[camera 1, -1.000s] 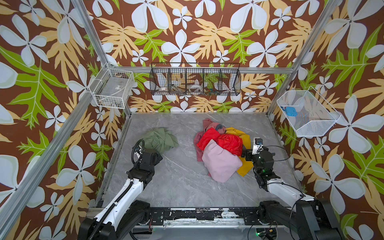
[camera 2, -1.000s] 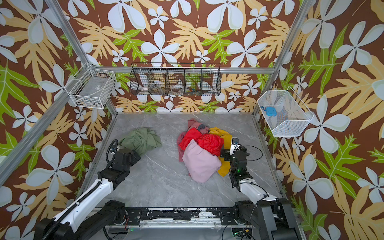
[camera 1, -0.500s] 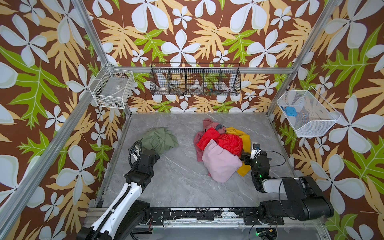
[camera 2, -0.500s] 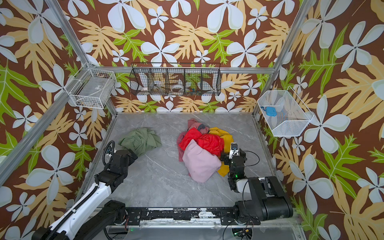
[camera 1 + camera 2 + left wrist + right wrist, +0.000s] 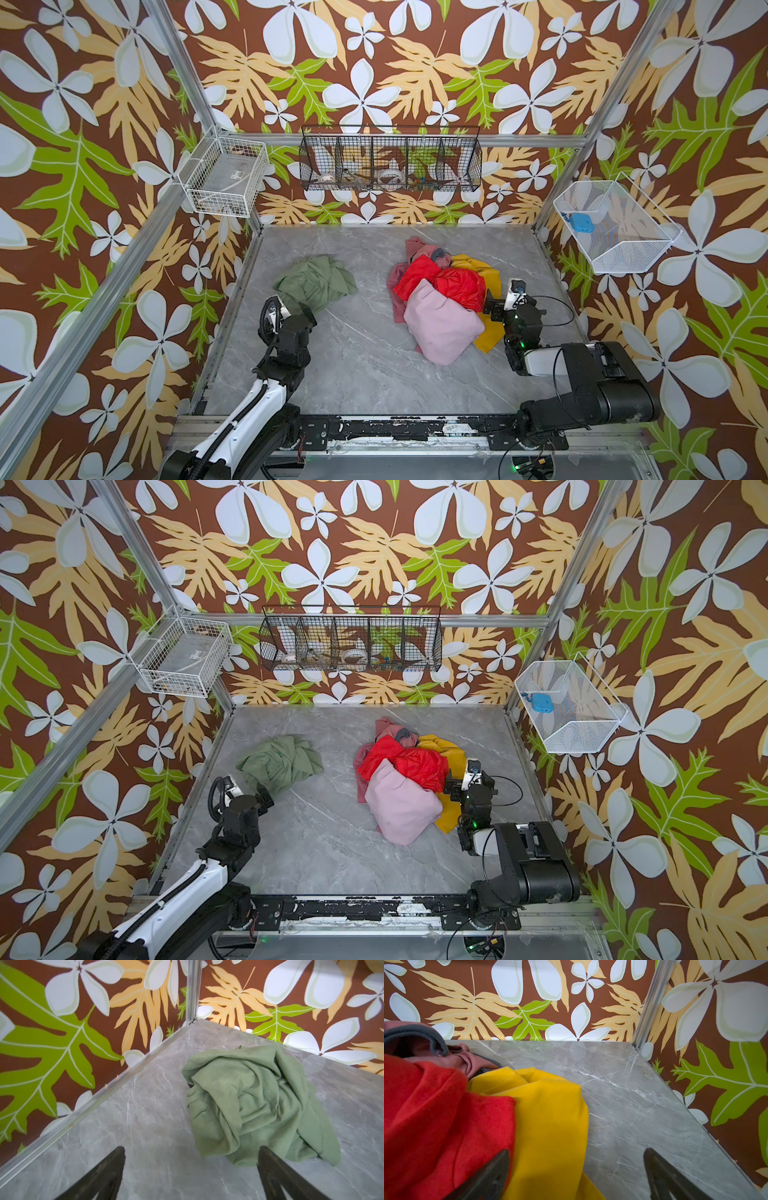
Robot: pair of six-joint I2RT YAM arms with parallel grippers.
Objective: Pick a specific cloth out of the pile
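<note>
- Noting the grey table [image 5: 365, 374] first: bare marble between its two loads, with the side rail [image 5: 83, 1106] close by my left arm.
- The pile [image 5: 440, 328], pink, red and yellow, sits right of centre. My right gripper [image 5: 576, 1149] is just beside its yellow edge, fingers spread, holding nothing.
- The cloth [image 5: 249, 1101], sage green, lies alone on the left, well apart from the pile. It is bunched, with no clear long axis.
- My left gripper [image 5: 192, 1148], fingers wide apart and empty, points at the cloth, which lies directly ahead. The left arm is nearer and nothing stands between.
</note>
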